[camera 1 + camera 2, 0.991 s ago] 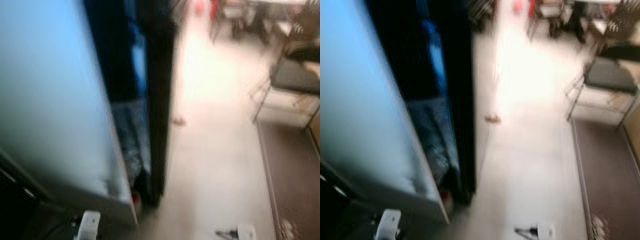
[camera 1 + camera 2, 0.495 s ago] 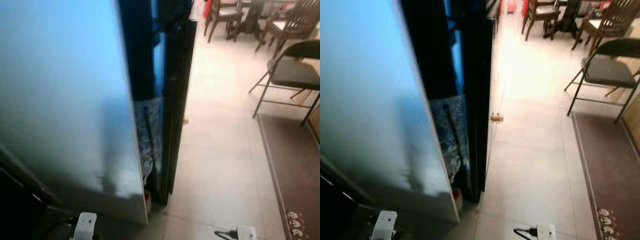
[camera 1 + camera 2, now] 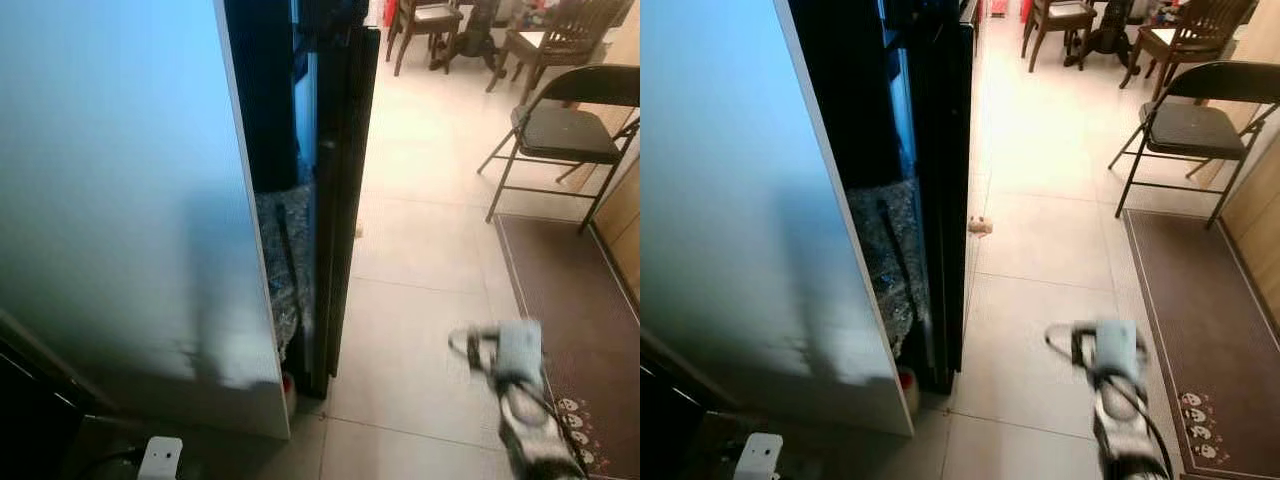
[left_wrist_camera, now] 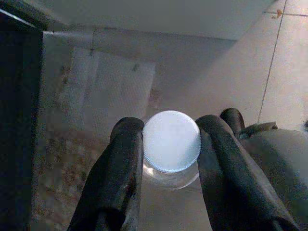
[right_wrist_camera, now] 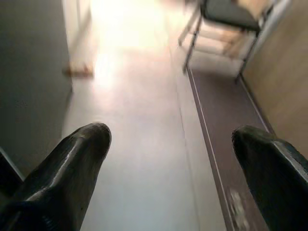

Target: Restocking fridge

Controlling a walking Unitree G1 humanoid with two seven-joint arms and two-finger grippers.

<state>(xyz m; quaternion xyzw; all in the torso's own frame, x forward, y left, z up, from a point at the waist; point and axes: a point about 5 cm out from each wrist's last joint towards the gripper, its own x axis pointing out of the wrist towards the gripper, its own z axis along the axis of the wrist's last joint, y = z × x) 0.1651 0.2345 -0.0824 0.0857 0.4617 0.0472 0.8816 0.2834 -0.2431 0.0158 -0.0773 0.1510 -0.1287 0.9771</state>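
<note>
- Our left gripper (image 4: 166,144) is clamped on a clear bottle with a white ribbed cap (image 4: 171,141), one black finger (image 4: 120,168) pressed against each side of it, held low above the floor beside the fridge.
- Our right gripper (image 5: 173,144) is spread wide with nothing between its fingers, raised over the pale tiled floor (image 3: 1040,240).
- The fridge door (image 3: 120,200) stands open at our left, its dark body (image 3: 335,180) just behind it.
- A black folding chair (image 3: 1190,125) stands beside a brown rug (image 3: 1200,300).
</note>
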